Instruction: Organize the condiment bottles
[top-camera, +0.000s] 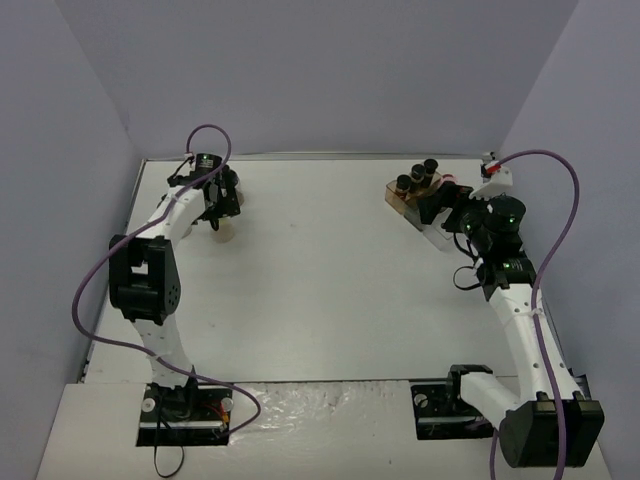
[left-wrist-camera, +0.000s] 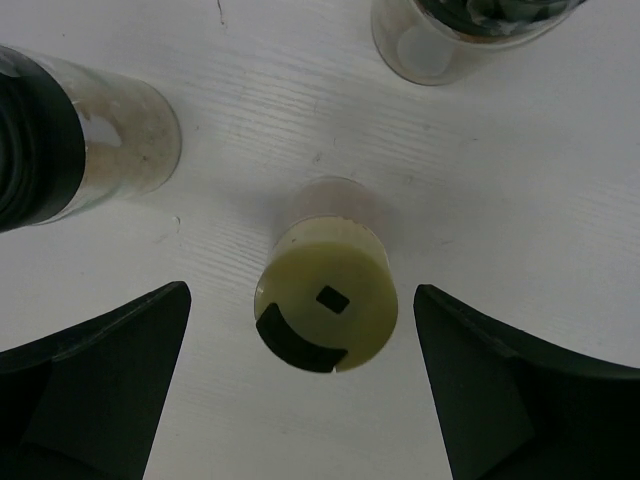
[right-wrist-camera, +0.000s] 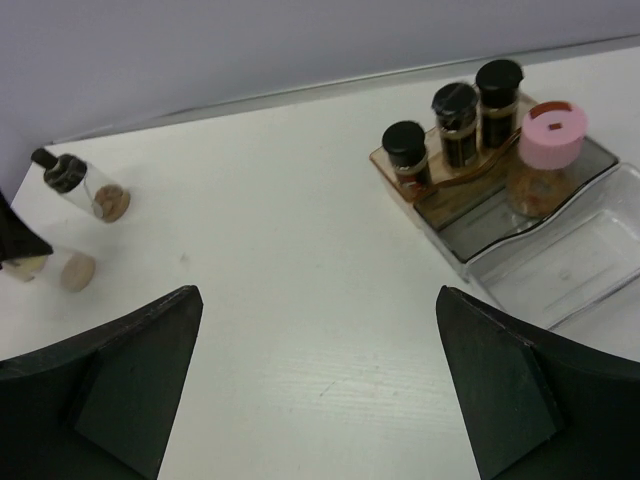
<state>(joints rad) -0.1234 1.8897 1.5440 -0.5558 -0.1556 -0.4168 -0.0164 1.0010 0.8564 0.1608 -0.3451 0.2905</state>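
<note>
A condiment bottle with a pale yellow cap (left-wrist-camera: 325, 310) stands upright on the white table, seen from above between the fingers of my left gripper (left-wrist-camera: 302, 295). The jaws are open, with a gap on each side of the cap. A black-capped bottle (left-wrist-camera: 75, 150) is at the left and another (left-wrist-camera: 450, 35) at the top right. In the top view the left gripper (top-camera: 222, 205) hangs at the far left. My right gripper (right-wrist-camera: 320, 292) is open over bare table. Three black-capped bottles (right-wrist-camera: 455, 120) and a pink-capped one (right-wrist-camera: 548, 160) stand in the rack (right-wrist-camera: 560, 265).
The stepped clear-and-brown rack (top-camera: 415, 200) sits at the far right, just beyond the right gripper (top-camera: 440, 205). Grey walls close in the table on three sides. In the right wrist view a black-capped bottle (right-wrist-camera: 85, 188) stands at the far left.
</note>
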